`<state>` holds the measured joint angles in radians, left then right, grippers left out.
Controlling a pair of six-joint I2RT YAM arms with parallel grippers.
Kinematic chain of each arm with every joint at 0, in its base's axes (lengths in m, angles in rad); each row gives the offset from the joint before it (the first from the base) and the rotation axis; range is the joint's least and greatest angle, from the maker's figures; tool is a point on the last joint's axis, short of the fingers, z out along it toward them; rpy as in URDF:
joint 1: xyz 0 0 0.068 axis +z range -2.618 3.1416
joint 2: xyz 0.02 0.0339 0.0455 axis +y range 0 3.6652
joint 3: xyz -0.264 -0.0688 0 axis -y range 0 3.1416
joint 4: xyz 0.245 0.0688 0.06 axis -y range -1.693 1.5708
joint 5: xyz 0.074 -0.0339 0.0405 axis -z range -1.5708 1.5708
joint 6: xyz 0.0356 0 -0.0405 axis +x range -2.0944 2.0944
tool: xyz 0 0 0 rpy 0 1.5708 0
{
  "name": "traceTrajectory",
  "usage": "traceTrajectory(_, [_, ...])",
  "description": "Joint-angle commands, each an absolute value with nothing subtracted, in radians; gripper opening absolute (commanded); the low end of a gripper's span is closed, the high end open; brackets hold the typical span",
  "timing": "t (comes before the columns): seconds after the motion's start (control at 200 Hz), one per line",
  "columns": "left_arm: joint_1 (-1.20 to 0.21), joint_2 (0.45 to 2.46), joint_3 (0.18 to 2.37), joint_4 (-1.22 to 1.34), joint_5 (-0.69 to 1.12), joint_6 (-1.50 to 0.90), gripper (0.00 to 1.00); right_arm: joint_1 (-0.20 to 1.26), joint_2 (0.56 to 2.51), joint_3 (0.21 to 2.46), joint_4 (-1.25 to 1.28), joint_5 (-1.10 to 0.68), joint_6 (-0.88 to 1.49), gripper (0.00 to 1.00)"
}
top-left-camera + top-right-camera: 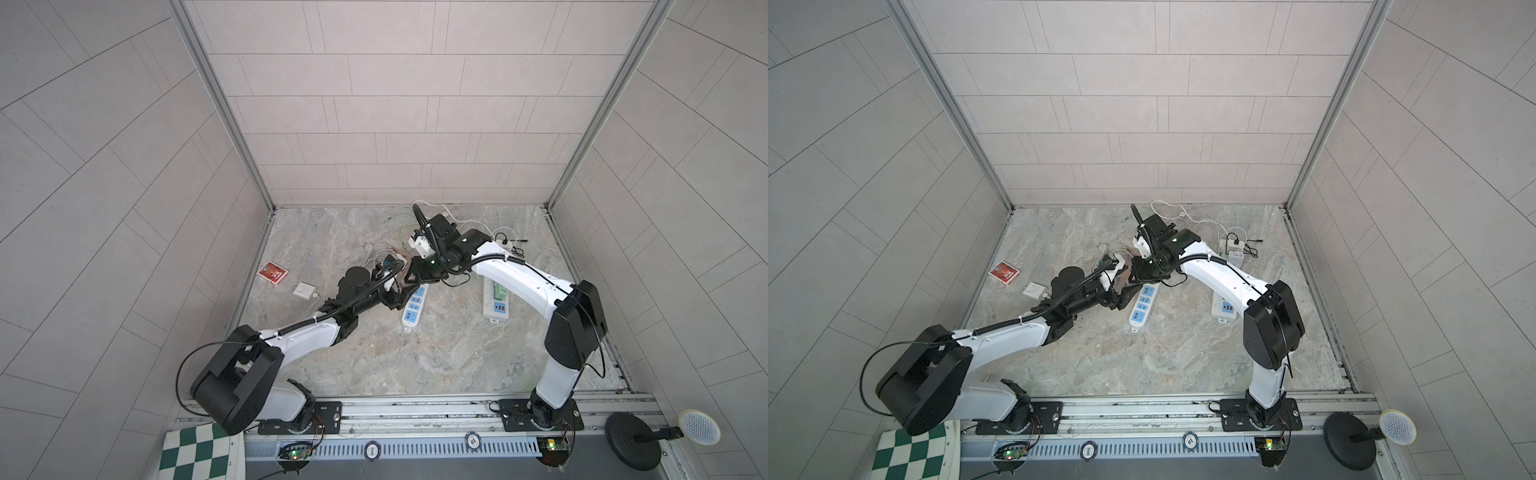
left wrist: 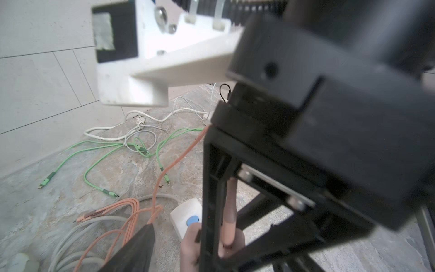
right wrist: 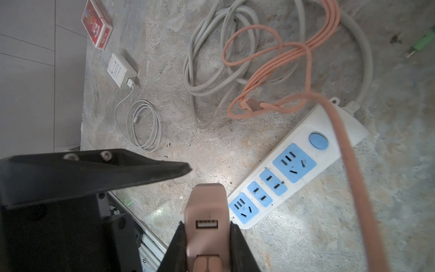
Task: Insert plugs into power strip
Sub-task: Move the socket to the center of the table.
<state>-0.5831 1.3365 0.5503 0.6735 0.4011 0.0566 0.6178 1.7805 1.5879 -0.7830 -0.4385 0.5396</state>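
Pink plug [image 3: 207,207] clenched in right jaws near power strip [image 3: 294,164]; left jaws released.

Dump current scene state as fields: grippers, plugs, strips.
right gripper: shut on dusty pink adapter, not yet inserted
left gripper: open; one finger apart from the pink adapter
blue-socket power strip: all four visible sockets empty
second power strip: mint green adapter on it
white adapter: lying loose, white cable attached
red card pack: near the white adapter
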Motion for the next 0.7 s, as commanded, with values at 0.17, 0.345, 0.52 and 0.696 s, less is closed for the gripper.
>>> traceTrajectory(0.17, [-0.58, 1.141, 0.497, 0.462, 0.065, -0.014, 0.87, 0.544, 1.764, 1.593, -0.906, -0.218, 0.524, 0.0])
traceTrajectory(0.345, [-0.58, 1.062, 0.523, 0.233, -0.094, -0.078, 0.87, 0.478, 1.778, 1.595, -0.909, -0.115, 0.537, 0.0])
traceTrajectory(0.52, [-0.58, 1.023, 0.511, 0.173, -0.105, -0.172, 0.87, 0.483, 1.843, 1.633, -0.89, -0.174, 0.547, 0.0])
traceTrajectory(0.696, [-0.58, 1.044, 0.52, 0.131, -0.116, -0.218, 0.87, 0.563, 1.887, 1.623, -0.839, -0.174, 0.6, 0.0])
